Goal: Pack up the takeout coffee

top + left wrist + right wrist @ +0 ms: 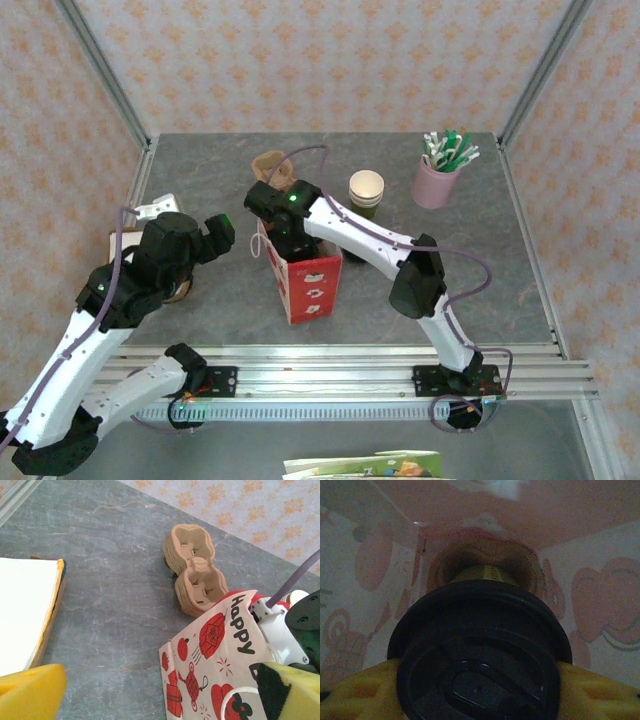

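- My right claw (477,696) is pinching the takeout coffee (480,647). In its wrist view a yellow finger presses in at 9 o'clock and another at 3 o'clock, just under the black lid.
- The coffee is inside the paper bag (305,280), with printed bag walls around it on every side. I cannot tell whether its base touches the bag floor.
- What the next move turns on: the cup's long axis runs straight away from the claw, down into the bag, lid toward the camera. By my judgement the release should be a plain spreading of the fingers followed by a lift back along that same axis, so the lid rim isn't snagged.
- My left claw (157,694) is spread wide and holds nothing. From above it sits at 9 o'clock from the bag, close but apart, so the right arm is the one to finish.
- Counts on the tabletop (200,160):
  - one lidded coffee;
  - one bag;
  - one stack of lidless cups (366,188) at 1 o'clock from the bag, number in it unclear;
  - one pink holder of straws (437,180) at 2 o'clock;
  - one pile of cardboard cup carriers (192,567) at 12 o'clock;
  - one white stack (25,612) at the left edge.
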